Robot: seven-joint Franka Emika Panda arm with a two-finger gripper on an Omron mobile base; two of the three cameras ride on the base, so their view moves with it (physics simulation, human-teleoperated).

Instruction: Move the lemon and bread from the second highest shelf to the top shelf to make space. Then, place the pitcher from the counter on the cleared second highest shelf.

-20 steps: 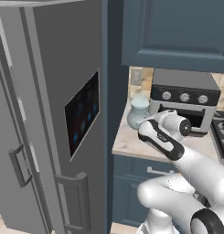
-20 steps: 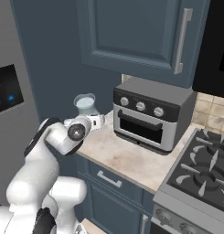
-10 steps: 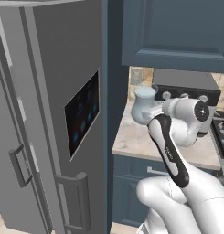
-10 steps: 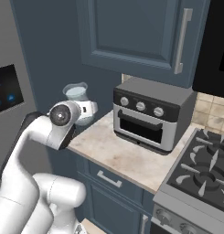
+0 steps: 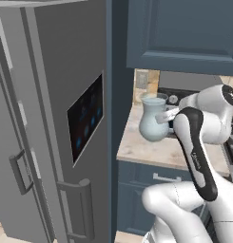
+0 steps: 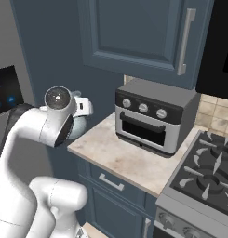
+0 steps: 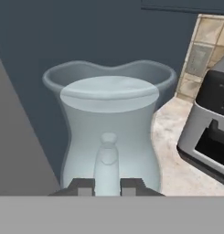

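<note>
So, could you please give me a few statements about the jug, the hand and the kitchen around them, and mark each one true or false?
1. The hand is shut on the jug's handle. True.
2. The jug stands on the counter. False: it is held up above the counter.
3. A toaster oven sits on the counter. True.
4. The jug lies on its side. False: it is upright, rim on top.
5. The jug is bright red. False: it is pale blue-grey.
</note>
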